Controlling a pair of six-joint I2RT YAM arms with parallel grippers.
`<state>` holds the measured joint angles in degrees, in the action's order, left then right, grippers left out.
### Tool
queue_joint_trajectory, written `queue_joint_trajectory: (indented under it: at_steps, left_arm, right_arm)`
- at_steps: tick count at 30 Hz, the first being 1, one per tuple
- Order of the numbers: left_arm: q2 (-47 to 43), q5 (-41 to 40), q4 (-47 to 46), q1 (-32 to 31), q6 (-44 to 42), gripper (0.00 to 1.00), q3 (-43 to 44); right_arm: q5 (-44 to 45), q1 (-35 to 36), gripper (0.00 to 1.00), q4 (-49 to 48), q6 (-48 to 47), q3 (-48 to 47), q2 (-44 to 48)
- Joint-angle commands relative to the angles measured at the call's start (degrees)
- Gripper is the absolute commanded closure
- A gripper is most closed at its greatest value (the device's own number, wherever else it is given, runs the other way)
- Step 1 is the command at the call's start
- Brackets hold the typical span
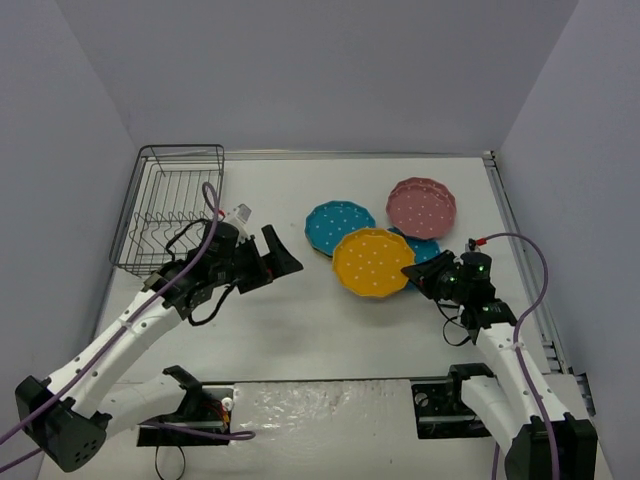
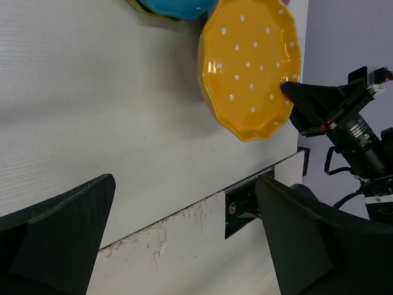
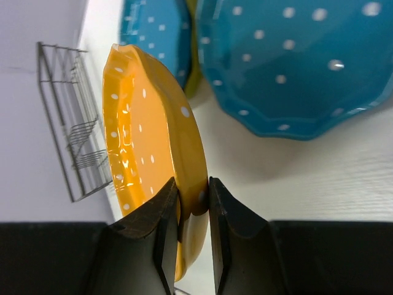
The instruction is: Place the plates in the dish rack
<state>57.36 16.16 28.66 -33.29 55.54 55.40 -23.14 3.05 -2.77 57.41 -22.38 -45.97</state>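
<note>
My right gripper (image 3: pixel 193 203) is shut on the rim of the orange-yellow plate (image 3: pixel 147 141), which is tilted up on edge above the table. From above, that plate (image 1: pixel 372 262) sits at centre right with the right gripper (image 1: pixel 415 272) at its right rim. A teal plate (image 1: pixel 338 227), a pink plate (image 1: pixel 421 207) and a second teal plate (image 1: pixel 422 248) lie behind it. The dish rack (image 1: pixel 170 205) stands at the far left with no plates in it. My left gripper (image 1: pixel 285 252) hovers open beside the rack, holding nothing, and faces the orange-yellow plate (image 2: pixel 252 67).
An olive-yellow rim (image 3: pixel 193 80) peeks from under the far teal plate (image 3: pixel 156 37). The near teal plate (image 3: pixel 295 61) lies just right of the held plate. Grey walls enclose the table on three sides. A metal rail (image 1: pixel 515 240) runs along the right edge.
</note>
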Motion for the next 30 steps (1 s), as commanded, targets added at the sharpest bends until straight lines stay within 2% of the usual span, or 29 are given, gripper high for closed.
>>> queue_joint_trajectory:
  at_steps: [1, 10, 16, 22, 30]
  left_arm:
    - [4.7, -0.9, -9.0, -3.5, 2.7, 0.03, 4.0]
    - [13.2, 0.2, -18.5, -6.0, 7.2, 0.03, 8.5]
    - [14.9, 0.0, -22.9, -7.1, 8.2, 0.06, 9.7]
    - [15.8, -0.8, -26.0, -8.0, 8.6, 0.17, 9.8]
    - [16.2, -0.9, -27.7, -8.5, 8.5, 0.38, 10.6]
  right_arm:
    - [-10.9, 0.2, 1.00, -18.0, 6.2, -7.6, 0.1]
    - [-14.7, 0.4, 1.00, -22.3, 8.6, -12.2, -1.5]
    - [-15.1, 1.2, 1.00, -25.4, 11.1, -12.2, -1.5]
    - [-15.5, 2.0, 1.00, -26.5, 12.0, -12.3, -1.3]
    - [-14.8, 2.8, 1.00, -27.4, 12.6, -11.9, -1.5]
